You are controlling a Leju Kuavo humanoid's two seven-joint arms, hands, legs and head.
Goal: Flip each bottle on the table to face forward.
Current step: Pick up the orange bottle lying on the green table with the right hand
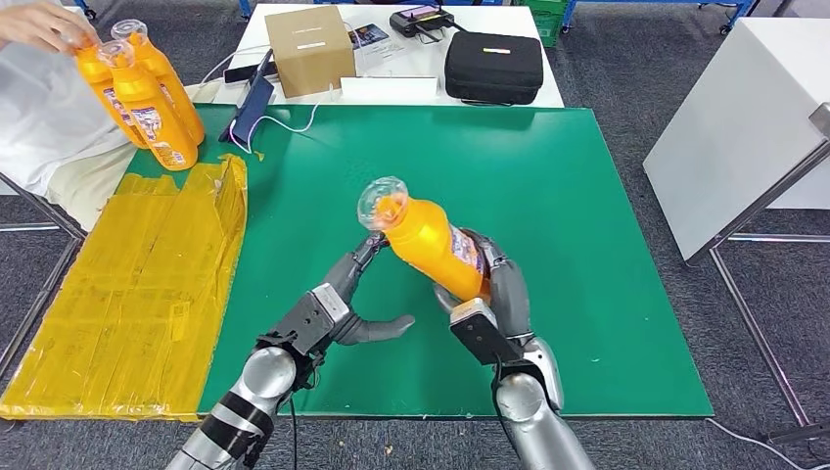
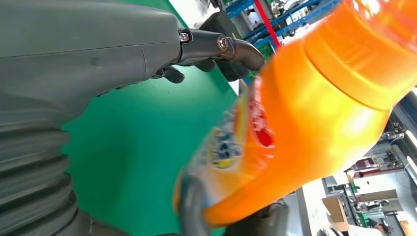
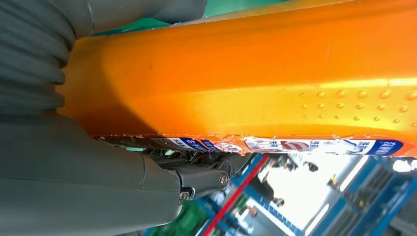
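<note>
Basically, the orange bottle (image 1: 436, 243) is gripped, tilted, by the right robot hand (image 1: 489, 294) above the tabletop (image 1: 587, 196), probably for turning; left robot hand (image 1: 343, 304) is kept released beside its neck.

1. From the head view I can't see the base of the orange bottle (image 1: 434, 245); my right hand (image 1: 497, 294) covers it, and the bottle hides most of that hand's fingers.
2. The bottle's label is too blurred to read in the left wrist view and too edge-on in the right wrist view.
3. My left hand's fingertips (image 1: 370, 251) reach up beside the bottle's neck; I cannot tell whether they touch it.
4. At the head view's top-left edge, a person's hand (image 1: 39, 22) is cut off, partly covering the caps of the bottles by the yellow sheet (image 1: 147, 83). Their labels are too small to read.
</note>
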